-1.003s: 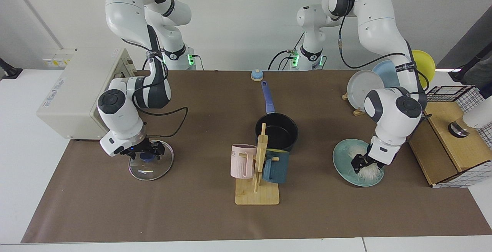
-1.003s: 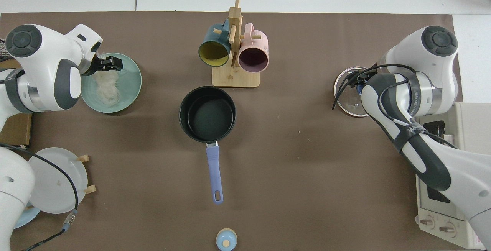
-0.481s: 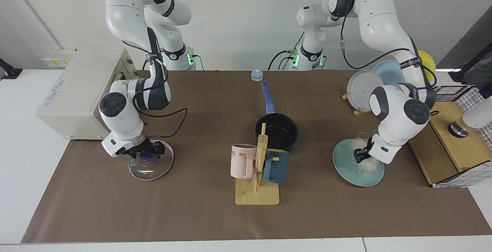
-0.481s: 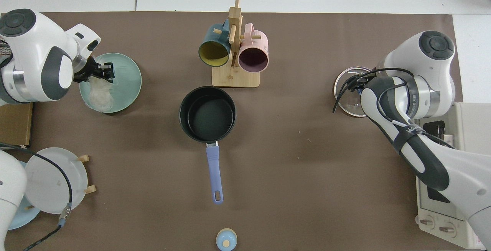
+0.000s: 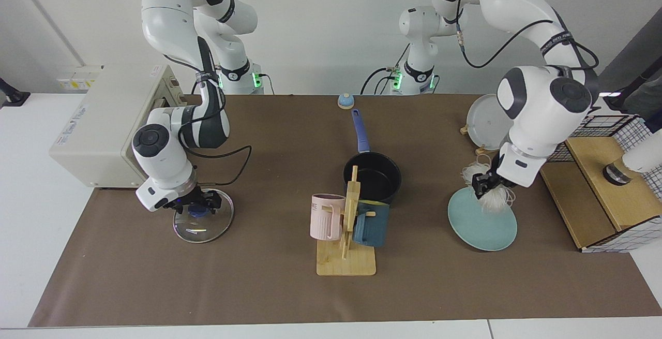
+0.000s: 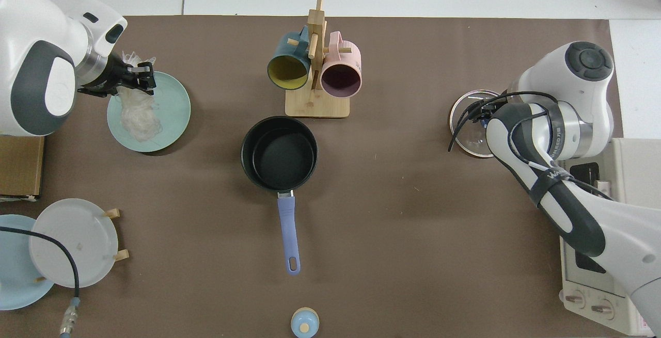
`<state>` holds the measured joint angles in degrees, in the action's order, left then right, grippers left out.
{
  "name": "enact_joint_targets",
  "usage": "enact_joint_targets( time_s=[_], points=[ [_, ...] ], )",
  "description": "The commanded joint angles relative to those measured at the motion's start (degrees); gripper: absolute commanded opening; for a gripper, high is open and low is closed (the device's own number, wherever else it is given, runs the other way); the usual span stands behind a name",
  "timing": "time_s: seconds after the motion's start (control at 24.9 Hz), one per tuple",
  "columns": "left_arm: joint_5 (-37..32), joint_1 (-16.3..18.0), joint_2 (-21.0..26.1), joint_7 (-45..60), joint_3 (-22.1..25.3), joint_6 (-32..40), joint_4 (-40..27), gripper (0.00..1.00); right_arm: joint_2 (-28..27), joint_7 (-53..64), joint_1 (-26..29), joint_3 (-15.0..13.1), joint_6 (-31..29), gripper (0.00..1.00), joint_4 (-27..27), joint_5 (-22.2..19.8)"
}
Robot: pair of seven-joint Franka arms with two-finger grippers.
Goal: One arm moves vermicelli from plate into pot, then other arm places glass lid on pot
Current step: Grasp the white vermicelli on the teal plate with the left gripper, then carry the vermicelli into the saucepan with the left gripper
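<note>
**Vermicelli held above the plate**

At the right of the facing frame, the left pincer pinches the vermicelli, which hangs clear above the teal plate. The empty pot sits at mid-frame on the bench. At the left of the frame, the right pincer sits low over the glass lid, its fingers around the blue knob; whether they press it cannot be told.

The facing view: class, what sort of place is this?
Probably a robotics lab staged as a kitchen: two arms bolted behind a paper-covered table, cookware like the pot and mug rack, bare white walls.
</note>
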<state>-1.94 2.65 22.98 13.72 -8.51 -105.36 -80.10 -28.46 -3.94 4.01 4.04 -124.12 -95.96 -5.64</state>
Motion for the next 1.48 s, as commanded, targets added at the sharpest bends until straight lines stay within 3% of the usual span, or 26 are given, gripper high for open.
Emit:
enact_joint_targets(
  time_s=[0.0, 0.2, 0.28, 0.56, 0.88, 1.04, 1.32, 1.36, 1.4, 1.44],
  points=[
    [1.7, -0.5, -4.3, 5.2, -3.7, 3.8, -1.7, 0.00, 0.5, 2.3, 1.0, 0.8, -1.8, 0.84, -0.9, -0.1],
    [1.7, -0.7, -5.8, 11.2, -10.4, 5.7, -4.2, 0.00, 0.6, 1.6, 0.8, 0.8, -1.9, 0.16, -0.6, 0.7],
    [1.7, -0.6, -7.1, 13.7, -12.8, 4.5, -6.9, 0.00, 0.6, 1.5, 0.8, 0.8, -1.9, 0.01, -0.5, 1.0],
    [2.9, -0.7, -10.1, 19.1, -17.8, -9.8, -19.6, 0.00, 2.5, 1.4, -0.1, 0.8, 0.0, 0.00, 1.1, 1.0],
    [2.0, -3.0, -3.7, 22.4, -18.2, -20.9, -22.6, 0.00, 9.5, 1.5, -1.3, 0.9, 9.3, 0.00, 1.8, 0.9],
    [2.0, -3.2, -1.8, 22.5, -18.2, -22.2, -22.9, 0.00, 14.1, 1.4, -1.8, 1.2, 13.6, 0.00, 1.8, 1.0],
    [2.0, -2.6, -1.5, 22.5, -18.2, -26.6, -26.7, 0.02, 19.6, 2.1, -1.8, 1.2, 20.0, 0.00, 1.7, 1.0],
    [2.0, -2.5, -1.4, 22.5, -18.2, -26.7, -26.6, 0.40, 20.0, 2.1, -1.6, 1.2, 20.1, 0.00, 1.7, 1.0],
    [2.0, -2.5, -1.4, 22.2, -17.9, -26.7, -26.3, 0.85, 20.5, 2.1, -1.6, 1.2, 20.3, 0.00, 1.7, 1.0],
    [2.0, -2.5, -1.4, 21.6, -17.8, -26.0, -26.1, 0.99, 21.1, 2.2, -1.6, 1.2, 21.1, 0.00, 1.7, 1.0]
  ],
)
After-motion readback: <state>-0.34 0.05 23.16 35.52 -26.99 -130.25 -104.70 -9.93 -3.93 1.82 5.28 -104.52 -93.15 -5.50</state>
